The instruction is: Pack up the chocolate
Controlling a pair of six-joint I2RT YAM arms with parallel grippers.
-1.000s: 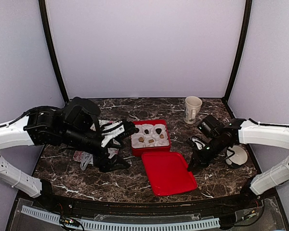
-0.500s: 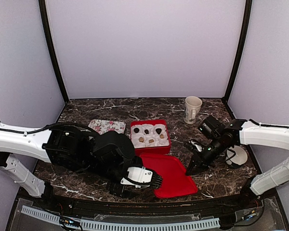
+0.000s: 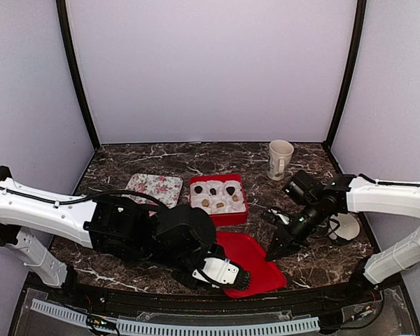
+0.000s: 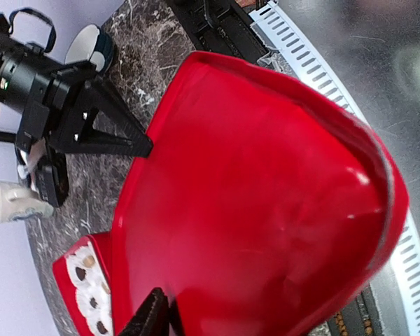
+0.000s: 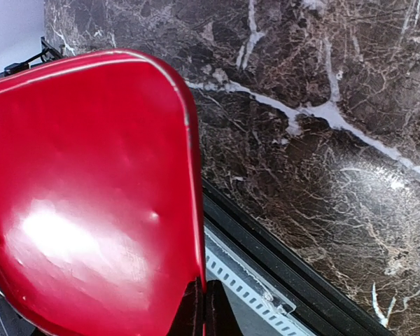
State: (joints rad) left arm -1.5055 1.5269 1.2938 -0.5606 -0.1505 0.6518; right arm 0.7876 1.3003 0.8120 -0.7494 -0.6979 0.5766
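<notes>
We see the chocolate as small brown and tan balls sitting in white paper cups inside an open red box. The box lies just behind the red lid, which is held up off the dark marble surface.

Our left tool is at the lid's near left corner. In the wrist view one dark finger shows against the lid's rim while the lid fills the frame. We cannot tell how wide this tool stands or whether it grips the lid.

Our right tool is pinched fully closed with the lid's thin rim between its fingers, its tip touching the lid's right edge.

A pale mug stands well behind the lid to the right. A flowered tin lies behind the lid to the left.
</notes>
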